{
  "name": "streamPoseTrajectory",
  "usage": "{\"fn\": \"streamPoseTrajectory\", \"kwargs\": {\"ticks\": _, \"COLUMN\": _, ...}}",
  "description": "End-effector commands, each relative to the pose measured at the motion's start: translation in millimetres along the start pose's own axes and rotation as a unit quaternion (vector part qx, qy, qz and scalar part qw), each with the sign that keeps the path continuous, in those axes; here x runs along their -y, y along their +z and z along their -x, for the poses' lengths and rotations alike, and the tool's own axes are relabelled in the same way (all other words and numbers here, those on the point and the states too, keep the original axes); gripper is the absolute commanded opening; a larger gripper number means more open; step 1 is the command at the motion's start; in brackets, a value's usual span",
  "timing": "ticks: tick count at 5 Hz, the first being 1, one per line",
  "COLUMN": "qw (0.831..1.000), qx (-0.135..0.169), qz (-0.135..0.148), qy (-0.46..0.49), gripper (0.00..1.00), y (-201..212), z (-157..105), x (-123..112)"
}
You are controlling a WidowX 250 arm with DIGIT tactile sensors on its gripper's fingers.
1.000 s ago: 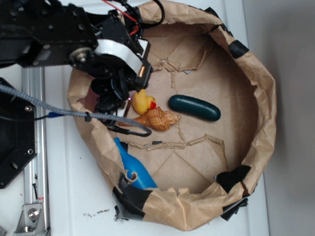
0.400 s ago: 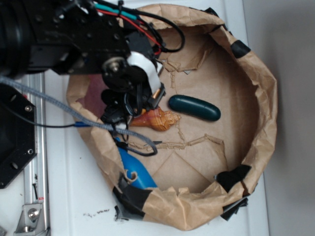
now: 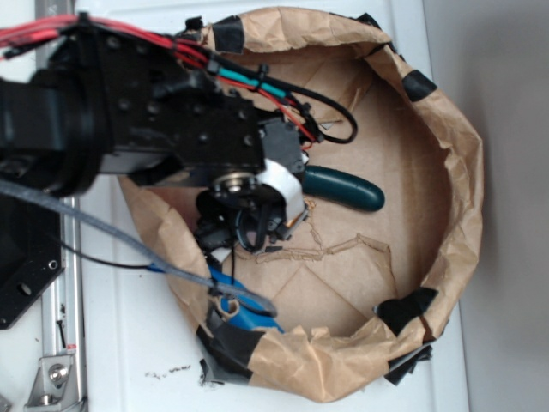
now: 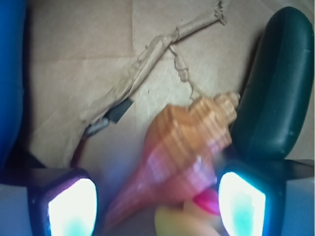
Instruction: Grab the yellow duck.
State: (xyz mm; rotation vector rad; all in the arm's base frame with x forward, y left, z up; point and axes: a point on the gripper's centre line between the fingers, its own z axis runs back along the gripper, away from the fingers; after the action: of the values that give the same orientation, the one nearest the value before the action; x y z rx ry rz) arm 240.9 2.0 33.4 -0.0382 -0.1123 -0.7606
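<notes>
Yellow duck point(image 4: 184, 222) sits just below the shell point(image 4: 184, 157) between the spread-open gripper point(image 4: 156, 206); closing could pinch the shell instead

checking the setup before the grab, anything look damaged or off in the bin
The paper bin is makeshift: crumpled walls patched with black tape, and its floor liner is torn along a ragged seam. The seashell lies right against the yellow duck.
</notes>
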Motion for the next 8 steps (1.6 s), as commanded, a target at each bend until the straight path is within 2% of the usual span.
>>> {"fn": "streamPoseTrajectory", "kwargs": {"ticks": 1, "qw": 1.0, "qx": 0.01, "qz": -0.004, "qy": 0.013, "gripper": 0.0, "y": -9, "z": 7, "x": -12}}
{"fn": "streamPoseTrajectory", "kwargs": {"ticks": 2, "qw": 1.0, "qx": 0.019, "qz": -0.005, "qy": 0.012, "gripper": 0.0, "y": 8, "z": 3, "x": -14}}
{"fn": "streamPoseTrajectory", "kwargs": {"ticks": 3, "qw": 0.998, "qx": 0.028, "qz": -0.057, "qy": 0.013, "gripper": 0.0, "y": 51, "z": -8, "x": -23}}
{"fn": "streamPoseTrajectory", "kwargs": {"ticks": 4, "qw": 0.991, "qx": 0.063, "qz": -0.105, "qy": 0.055, "gripper": 0.0, "y": 101, "z": -18, "x": -28}}
{"fn": "streamPoseTrajectory", "kwargs": {"ticks": 5, "qw": 0.984, "qx": 0.048, "qz": -0.086, "qy": 0.149, "gripper": 0.0, "y": 129, "z": -29, "x": -25}}
{"fn": "streamPoseTrajectory", "kwargs": {"ticks": 6, "qw": 0.975, "qx": 0.025, "qz": -0.064, "qy": 0.209, "gripper": 0.0, "y": 133, "z": -35, "x": -16}}
{"fn": "streamPoseTrajectory", "kwargs": {"ticks": 7, "qw": 0.979, "qx": 0.056, "qz": -0.038, "qy": 0.194, "gripper": 1.0, "y": 118, "z": -27, "x": -15}}
{"fn": "streamPoseTrajectory", "kwargs": {"ticks": 8, "qw": 0.993, "qx": 0.067, "qz": -0.053, "qy": 0.086, "gripper": 1.0, "y": 83, "z": -4, "x": -21}}
